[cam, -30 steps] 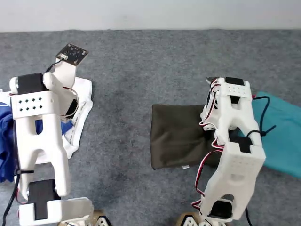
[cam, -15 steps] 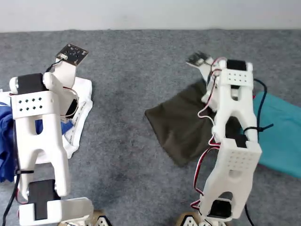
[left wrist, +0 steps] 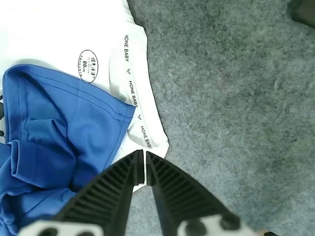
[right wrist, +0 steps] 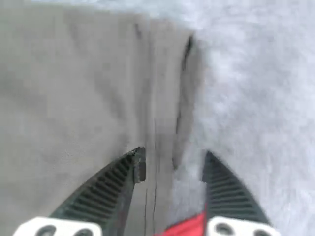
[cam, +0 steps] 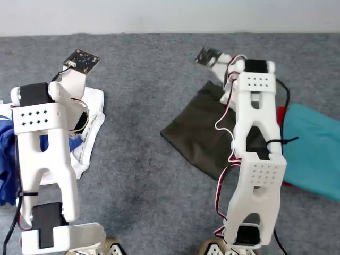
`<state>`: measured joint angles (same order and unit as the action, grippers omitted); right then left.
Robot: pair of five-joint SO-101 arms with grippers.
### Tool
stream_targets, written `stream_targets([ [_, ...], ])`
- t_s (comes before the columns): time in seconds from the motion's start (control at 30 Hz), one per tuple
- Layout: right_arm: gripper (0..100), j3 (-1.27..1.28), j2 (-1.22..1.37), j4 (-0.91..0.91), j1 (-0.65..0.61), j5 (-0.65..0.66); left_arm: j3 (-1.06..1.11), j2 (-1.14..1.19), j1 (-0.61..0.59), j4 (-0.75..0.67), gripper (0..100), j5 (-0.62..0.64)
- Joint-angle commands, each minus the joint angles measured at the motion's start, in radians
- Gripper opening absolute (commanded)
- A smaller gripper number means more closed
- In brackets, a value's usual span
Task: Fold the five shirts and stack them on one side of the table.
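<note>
Grey carpeted table (cam: 138, 64), right half: flat teal cotton shirt (cam: 313, 149); beside it a folded dark-olive shirt (cam: 199, 130), now turned from square to diagonal, probably mid-placement; right gripper (right wrist: 170, 167) spread over its edge; left gripper (left wrist: 145, 160) pressed together above the white shirt (left wrist: 64, 29).

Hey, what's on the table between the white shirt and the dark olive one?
Nothing. In the high view the grey table runs bare from the white shirt across to the dark olive shirt.
</note>
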<state>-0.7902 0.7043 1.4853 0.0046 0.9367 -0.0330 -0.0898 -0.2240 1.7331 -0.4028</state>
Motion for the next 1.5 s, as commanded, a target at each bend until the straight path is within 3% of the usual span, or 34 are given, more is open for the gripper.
stream_targets([
  [0.0,24.7,-0.172,-0.015,0.096,0.007,-0.21,-0.002,-0.044,-0.002,-0.011,1,-0.008],
  [0.17,22.3,-0.293,-0.01,0.254,-0.028,-0.46,-0.002,-0.044,-0.002,-0.011,1,-0.008],
  [0.4,0.4,-0.278,-0.05,0.314,-0.045,-0.635,-0.002,-0.044,-0.002,-0.011,1,-0.008],
  [0.63,2.4,0.068,-0.335,0.312,-0.048,-0.73,-0.002,-0.044,-0.005,-0.011,1,-0.008],
  [0.8,1.0,0.339,-0.545,0.303,-0.071,-0.891,-0.002,-0.044,-0.005,-0.011,1,-0.008],
  [1.17,1.4,0.991,-0.912,-0.219,-0.064,-1.068,-0.002,-0.046,-0.006,-0.003,1,-0.008],
  [1.23,5.3,1.091,-0.946,-0.318,-0.039,-1.1,-0.002,-0.046,-0.006,-0.003,1,-0.008],
  [1.47,36.0,1.235,-0.888,-0.464,-0.022,-1.284,-0.002,-0.046,-0.005,-0.003,1,-0.008],
])
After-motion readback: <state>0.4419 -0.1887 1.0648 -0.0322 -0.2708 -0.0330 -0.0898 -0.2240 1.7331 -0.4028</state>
